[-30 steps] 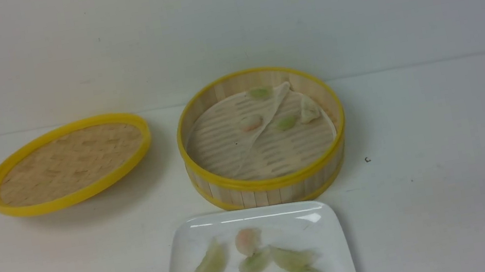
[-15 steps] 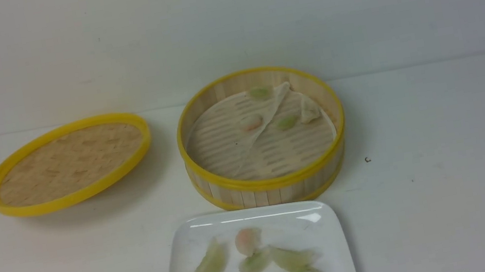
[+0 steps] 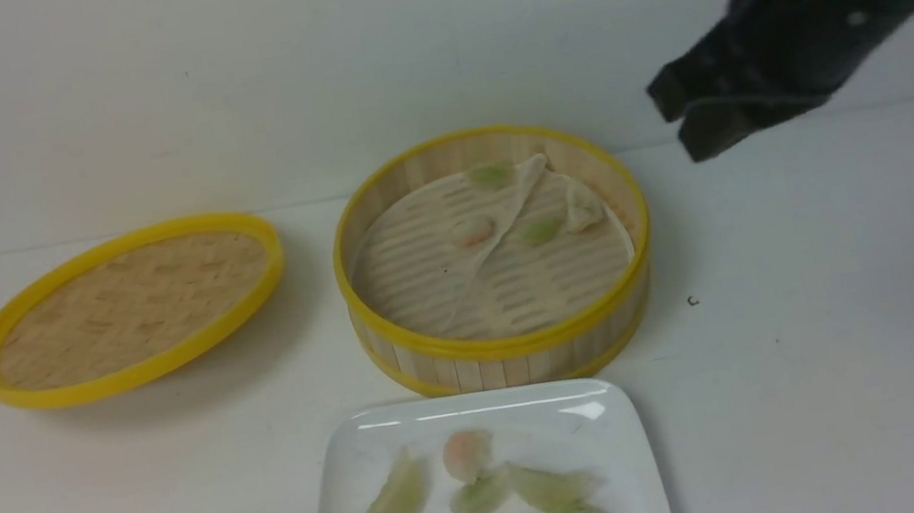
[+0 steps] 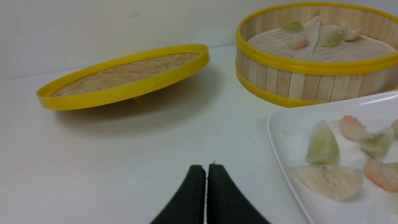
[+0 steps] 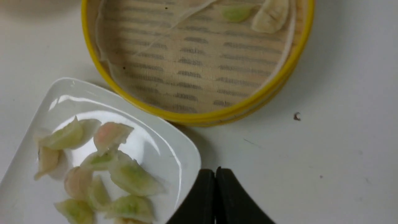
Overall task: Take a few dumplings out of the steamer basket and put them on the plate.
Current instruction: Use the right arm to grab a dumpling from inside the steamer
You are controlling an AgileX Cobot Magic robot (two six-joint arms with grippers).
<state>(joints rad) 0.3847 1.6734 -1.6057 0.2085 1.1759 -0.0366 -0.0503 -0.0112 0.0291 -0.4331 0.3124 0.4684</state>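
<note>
Largely done: most dumplings (image 3: 483, 494) already lie on the plate (image 3: 481, 401).
Four are left in the steamer basket (image 3: 509, 345), far side. Right end effector (image 3: 679, 122) hovers high beside basket, fingers together, empty; left end effector (image 4: 205, 174) sits low nr tabletop (image 3: 849, 321), also together, empty.

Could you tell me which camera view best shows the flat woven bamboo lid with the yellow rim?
The front view: the flat woven bamboo lid with the yellow rim appears whole, from above, its weave visible. The left wrist view shows the lid whole but nearly edge-on, tilted. The right wrist view misses it.
</note>
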